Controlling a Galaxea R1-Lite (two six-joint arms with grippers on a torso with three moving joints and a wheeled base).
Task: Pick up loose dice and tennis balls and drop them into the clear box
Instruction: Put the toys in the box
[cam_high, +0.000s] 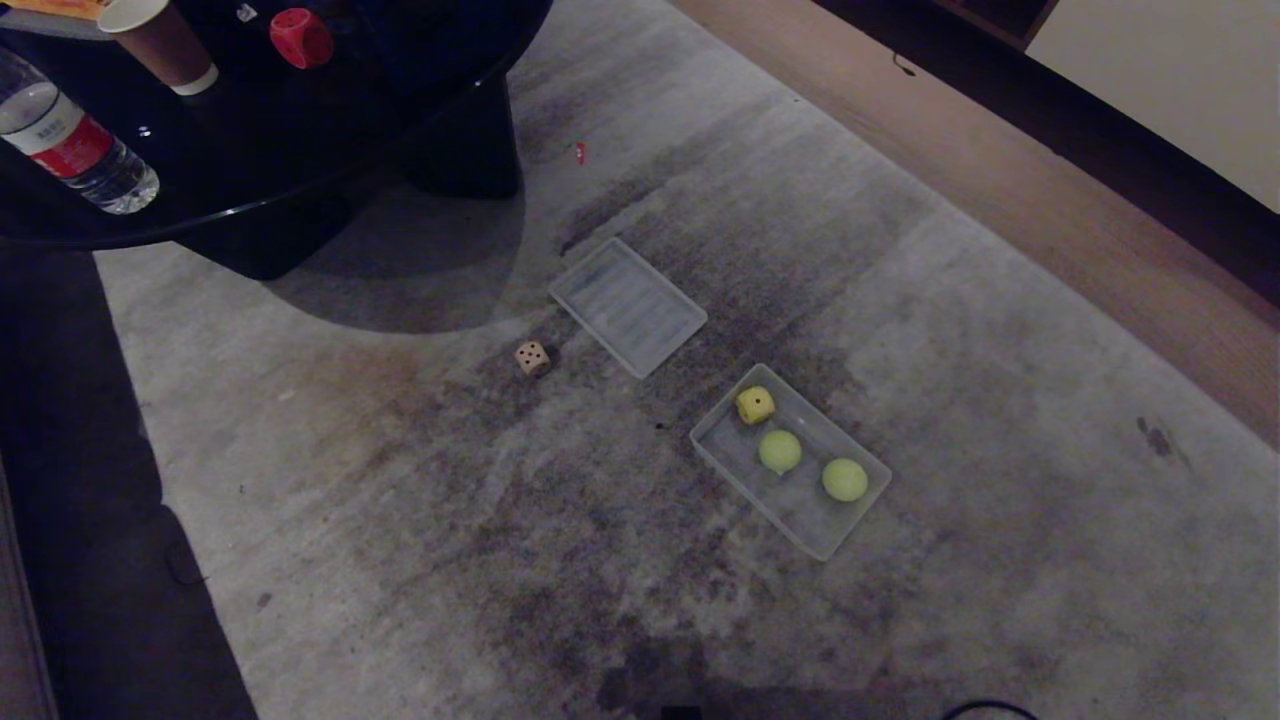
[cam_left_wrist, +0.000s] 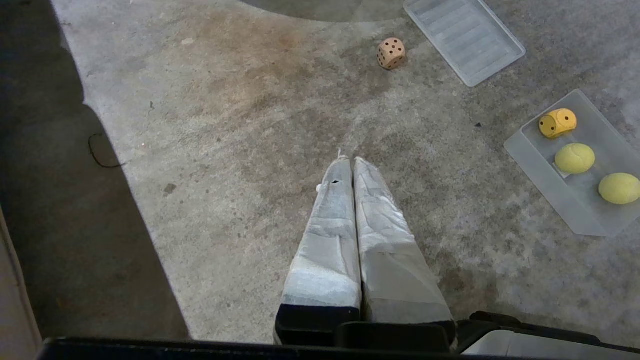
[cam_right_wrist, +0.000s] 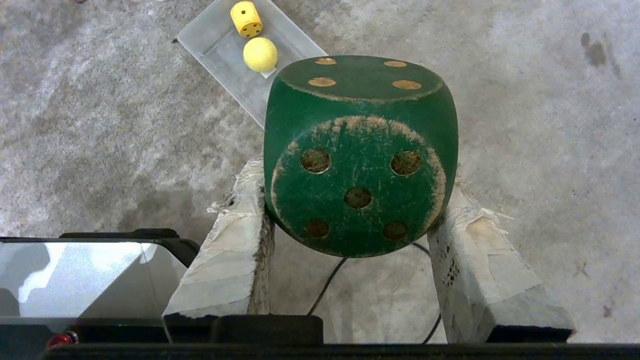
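My right gripper is shut on a dark green die and holds it above the carpet, with the clear box farther off. That box lies on the carpet and holds a yellow die and two tennis balls. A beige die sits loose on the carpet near the lid. A red die rests on the black table. My left gripper is shut and empty above bare carpet. Neither arm shows in the head view.
A flat ribbed translucent lid lies between the beige die and the box. The round black table at the far left carries a water bottle and a paper cup. Wooden flooring borders the carpet on the right.
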